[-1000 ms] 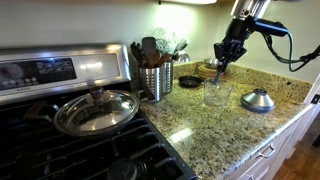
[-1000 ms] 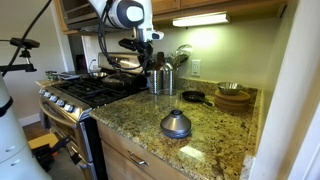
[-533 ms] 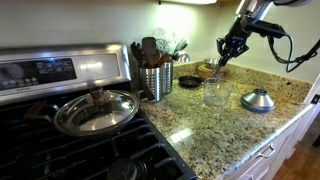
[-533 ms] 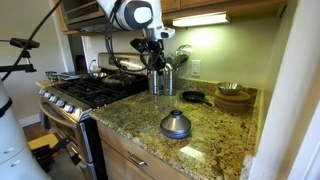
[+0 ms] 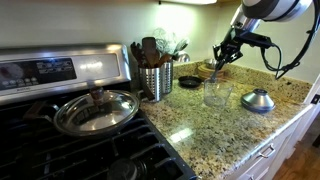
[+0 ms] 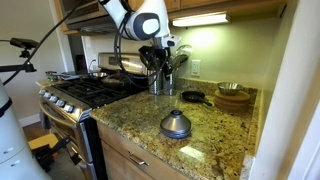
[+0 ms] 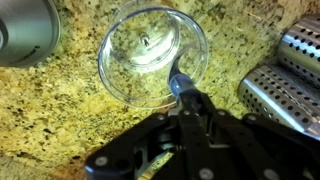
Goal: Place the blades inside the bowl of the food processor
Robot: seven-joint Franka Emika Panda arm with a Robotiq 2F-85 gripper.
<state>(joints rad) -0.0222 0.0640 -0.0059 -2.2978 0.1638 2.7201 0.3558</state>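
Note:
My gripper (image 5: 222, 56) hangs above the counter and is shut on the blades (image 7: 180, 85), a small grey piece that sticks out past the fingertips (image 7: 188, 100). The clear bowl of the food processor (image 5: 216, 93) stands upright on the granite counter, just below and in front of the gripper. In the wrist view the bowl's open mouth (image 7: 128, 70) lies straight below, and the blades' tip sits over its near rim. In an exterior view the gripper (image 6: 160, 58) hangs by the utensil canister, and I cannot make out the bowl there.
A silver dome (image 5: 258, 100) sits beside the bowl and shows in the wrist view (image 7: 25, 30). A ribbed steel canister of utensils (image 5: 155, 80) stands near the stove. A lidded pan (image 5: 97, 110) is on the burners. A black dish (image 6: 192, 97) and a silver metal bowl (image 6: 233, 97) sit further along.
The gripper has shifted sideways along the counter with the blades still held, and the arm's upper links have swung over. The bowl and dome have not moved.

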